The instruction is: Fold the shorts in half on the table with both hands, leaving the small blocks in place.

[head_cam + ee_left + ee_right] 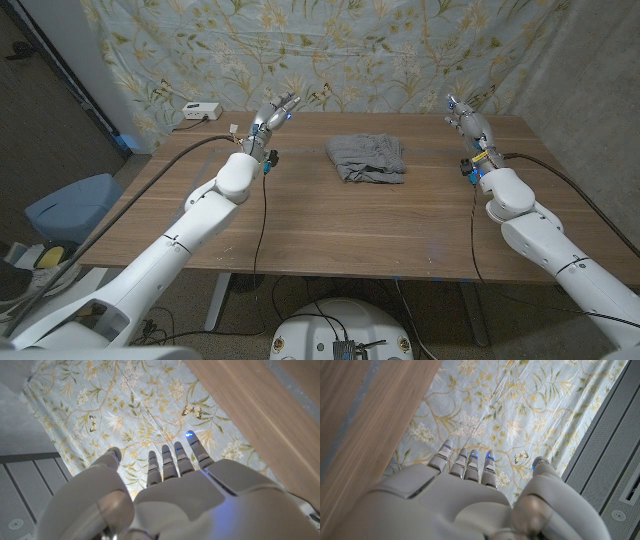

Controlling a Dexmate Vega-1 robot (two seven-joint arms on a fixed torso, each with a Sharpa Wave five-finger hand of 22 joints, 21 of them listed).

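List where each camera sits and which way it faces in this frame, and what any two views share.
Head view: on the robot's head, looking down at the table and grey shorts; both arms, left hand and right hand show.
Left wrist view: behind the left hand, facing the floral curtain.
Right wrist view: behind the right hand, facing the same curtain.
Shared: curtain and table edge.

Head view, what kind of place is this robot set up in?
Probably a lab or workshop test corner, not a home: a floral cloth hung as a backdrop, a plain wooden table with cables trailing beneath, and grey shorts laid out between the raised hands.
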